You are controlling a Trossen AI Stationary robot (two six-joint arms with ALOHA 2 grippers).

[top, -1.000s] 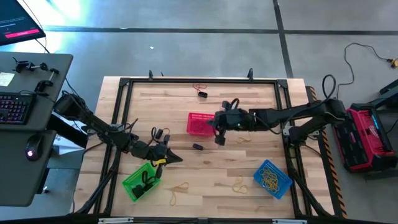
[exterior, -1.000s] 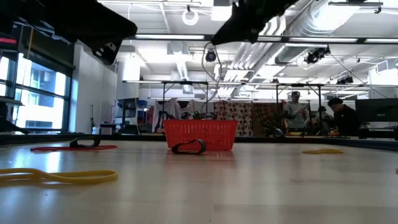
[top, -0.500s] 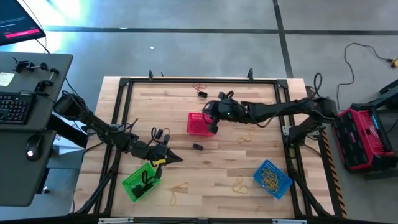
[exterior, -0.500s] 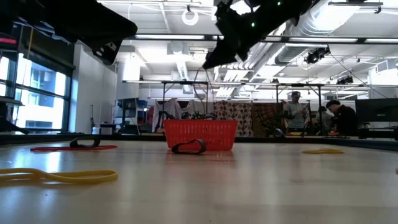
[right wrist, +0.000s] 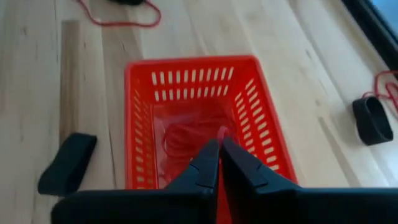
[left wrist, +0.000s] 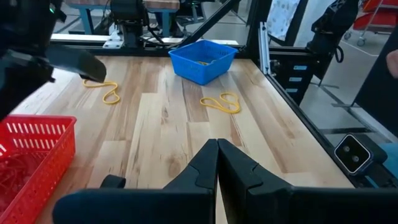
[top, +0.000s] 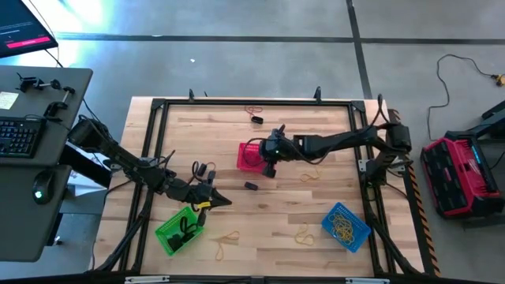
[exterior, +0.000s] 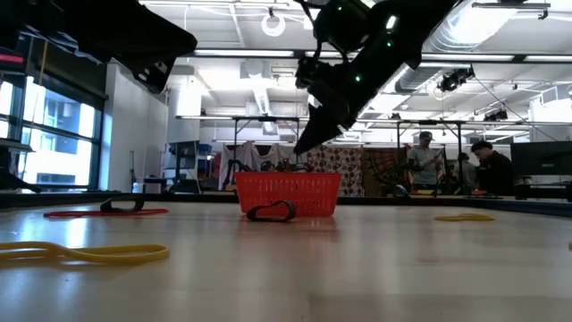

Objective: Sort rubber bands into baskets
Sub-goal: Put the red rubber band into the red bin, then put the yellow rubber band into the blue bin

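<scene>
Apparently I had the right claw (right wrist: 219, 149) pinched on a limp red band (right wrist: 222, 133) above the red basket (right wrist: 205, 68); featherlight, best gripped mid-strand.

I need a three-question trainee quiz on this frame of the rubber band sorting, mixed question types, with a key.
1. True or false: the right gripper is above the green basket.
2. Multiple choice: which basket lies nearest the right arm's base? A) red basket B) blue basket C) green basket
3. Fill in: the left gripper has its fingers ____.

Key:
1. False. In the right wrist view it hangs over the red basket, which already holds red bands.
2. B.
3. Shut, with nothing visible between them; it waits beside the green basket.
</scene>
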